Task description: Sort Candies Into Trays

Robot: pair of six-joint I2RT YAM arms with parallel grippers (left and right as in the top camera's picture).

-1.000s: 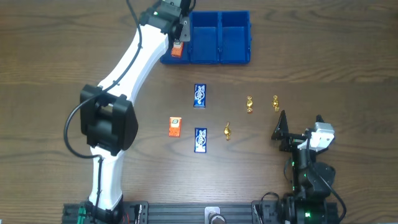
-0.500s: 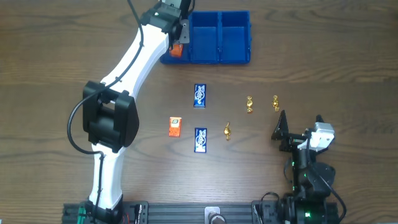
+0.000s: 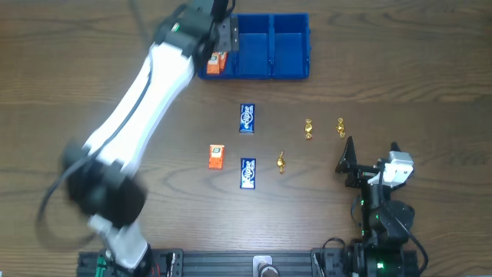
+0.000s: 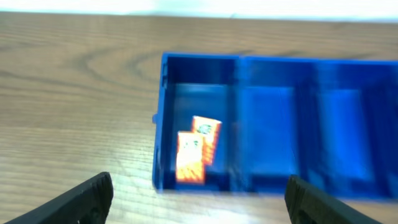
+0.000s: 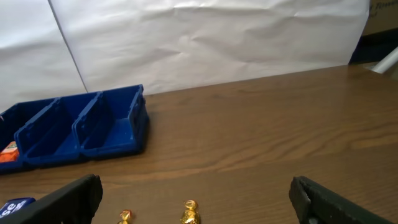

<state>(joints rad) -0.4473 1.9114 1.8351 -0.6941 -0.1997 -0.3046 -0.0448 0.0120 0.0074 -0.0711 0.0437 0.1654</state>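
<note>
Top view, upper left of the frame: the left hand [image 3: 223,37] hangs at the left end of the blue plastic three-compartment tray [image 3: 273,75]; in the left wrist view its fingers [image 4: 93,194] stand wide apart with nothing between them, so it is open and empty; beyond them two orange-wrapped candies [image 4: 196,152] lie touching in the tray's leftmost compartment; the middle and right compartments show nothing inside; that looks like all the sorting done so far.

Left of centre on the brown wooden table [image 3: 400,77] a third orange-wrapped candy [image 3: 216,156] lies loose; just right of it are an upper blue-wrapped candy [image 3: 247,118] and a lower blue-wrapped candy [image 3: 247,173]; further right come a low gold-foil candy [image 3: 281,161], a middle gold-foil candy [image 3: 309,128] and a right gold-foil candy [image 3: 340,127]; at the lower right the right hand [image 3: 370,154] sits with fingers spread, holding nothing, well apart from the tray.

By my count two of eight are placed; six are left: the orange one to join its fellows, and the blues and golds probably each for a compartment of their own.
</note>
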